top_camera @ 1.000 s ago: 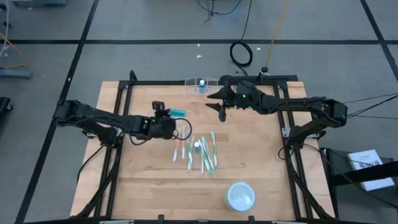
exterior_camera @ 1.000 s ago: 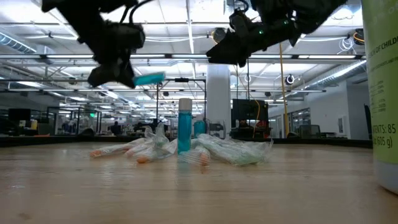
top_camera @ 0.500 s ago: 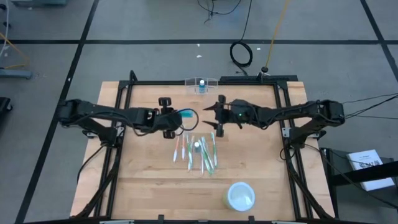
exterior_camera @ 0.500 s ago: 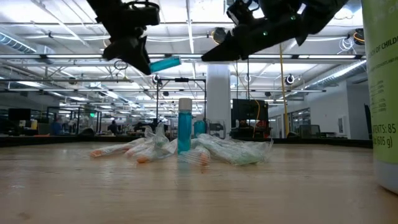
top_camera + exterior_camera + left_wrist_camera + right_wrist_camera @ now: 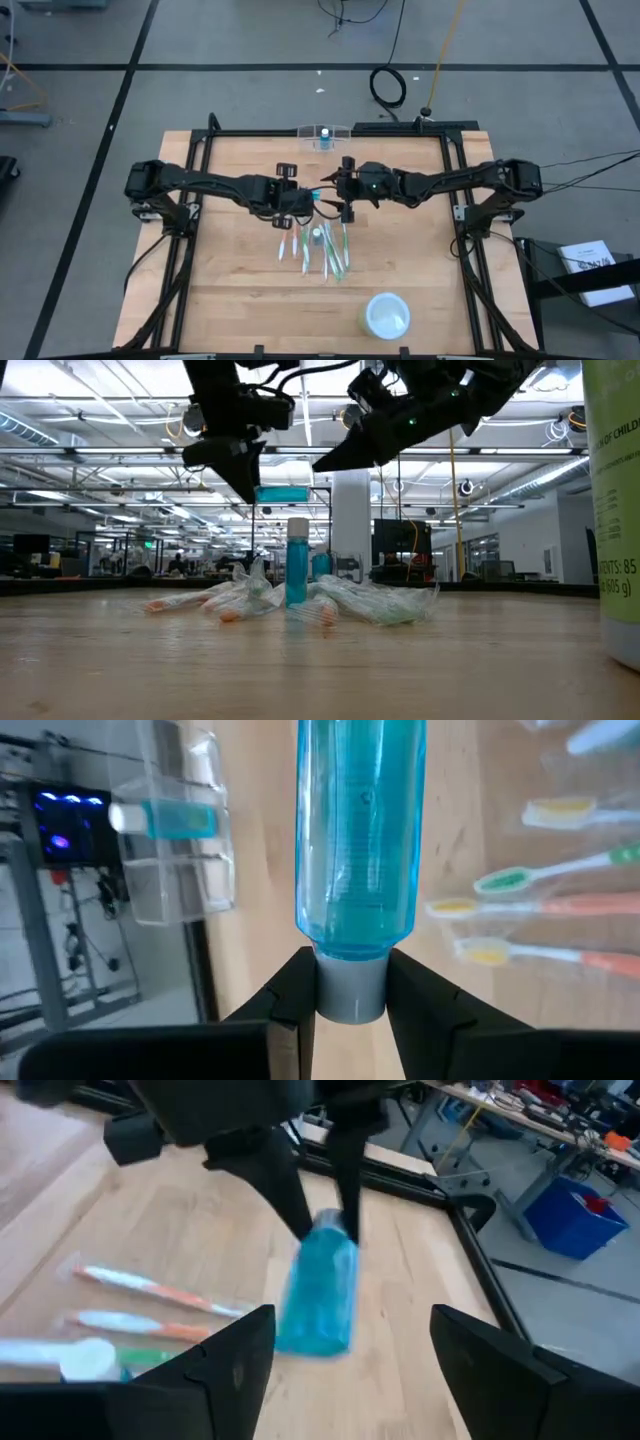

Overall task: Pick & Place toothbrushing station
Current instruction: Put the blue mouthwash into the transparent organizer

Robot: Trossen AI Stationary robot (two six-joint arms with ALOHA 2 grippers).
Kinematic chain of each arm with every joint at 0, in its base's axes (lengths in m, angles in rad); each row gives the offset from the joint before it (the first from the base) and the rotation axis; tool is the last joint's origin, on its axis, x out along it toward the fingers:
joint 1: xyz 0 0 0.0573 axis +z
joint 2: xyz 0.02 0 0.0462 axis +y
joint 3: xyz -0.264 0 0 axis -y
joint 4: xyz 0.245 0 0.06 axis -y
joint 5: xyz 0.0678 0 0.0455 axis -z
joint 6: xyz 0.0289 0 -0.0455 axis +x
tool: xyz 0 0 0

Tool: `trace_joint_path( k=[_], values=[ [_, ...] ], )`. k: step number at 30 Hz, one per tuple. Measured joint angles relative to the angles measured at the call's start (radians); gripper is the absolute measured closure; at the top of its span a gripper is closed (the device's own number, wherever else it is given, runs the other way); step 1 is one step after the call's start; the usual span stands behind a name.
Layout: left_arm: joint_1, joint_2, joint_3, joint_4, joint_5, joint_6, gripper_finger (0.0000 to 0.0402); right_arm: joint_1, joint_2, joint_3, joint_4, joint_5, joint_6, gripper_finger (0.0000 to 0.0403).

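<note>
Above the middle of the wooden surface (image 5: 240, 300), the left pincer (image 5: 350, 1005) clenches the grey cap of a translucent blue plastic bottle (image 5: 360, 830), its long axis pointing at the right pincer (image 5: 345, 1355), spread wide just beyond. The clear plastic holder cup (image 5: 323, 134) sits at the far edge, near both.
</note>
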Motion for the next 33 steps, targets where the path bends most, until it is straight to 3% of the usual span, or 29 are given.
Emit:
trace_joint_path(
  k=[6, 15, 33],
  values=[
    [-0.007, -0.003, 0.019, 0.024, -0.065, 0.018, 0.0309, -0.001, 0.023, 0.0, 0.023, 0.001, 0.018, 0.0112],
    [-0.007, -0.003, 0.052, 0.039, -0.05, 0.014, 0.0309, -0.001, 0.039, -0.004, 0.057, 0.0, 0.016, 0.0107],
    [-0.007, -0.003, 0.053, 0.086, -0.014, 0.008, 0.0309, -0.001, 0.036, -0.002, 0.09, 0.031, -0.05, 0.0168]
  ],
)
